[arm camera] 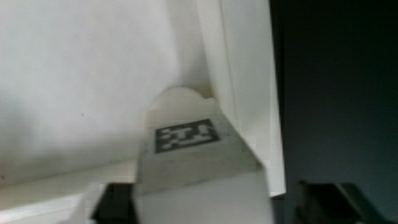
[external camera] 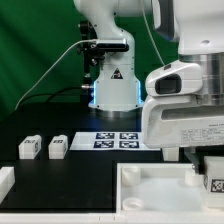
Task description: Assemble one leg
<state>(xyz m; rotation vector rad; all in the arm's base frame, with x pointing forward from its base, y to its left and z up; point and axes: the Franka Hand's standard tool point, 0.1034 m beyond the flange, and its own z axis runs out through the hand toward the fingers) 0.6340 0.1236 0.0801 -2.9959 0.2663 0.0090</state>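
My gripper (arm camera: pixel 222 205) is shut on a white leg (arm camera: pixel 192 150). The leg points away from the wrist camera, and its black-and-white tag faces that camera. The dark fingers (arm camera: pixel 116 205) stand on either side of it. The leg's tip is over an inner corner of the large white panel (arm camera: pixel 89 80), beside its raised rim (arm camera: pixel 240 70). I cannot tell whether it touches. In the exterior view the gripper (external camera: pixel 208 172) is at the right, holding the tagged leg (external camera: pixel 213 183) over the panel (external camera: pixel 150 190).
Two more legs (external camera: pixel 29 147) (external camera: pixel 58 147) lie on the black table at the exterior view's left. The marker board (external camera: pixel 118 140) lies in front of the robot base (external camera: pixel 112 90). Another white part (external camera: pixel 5 182) shows at the left edge.
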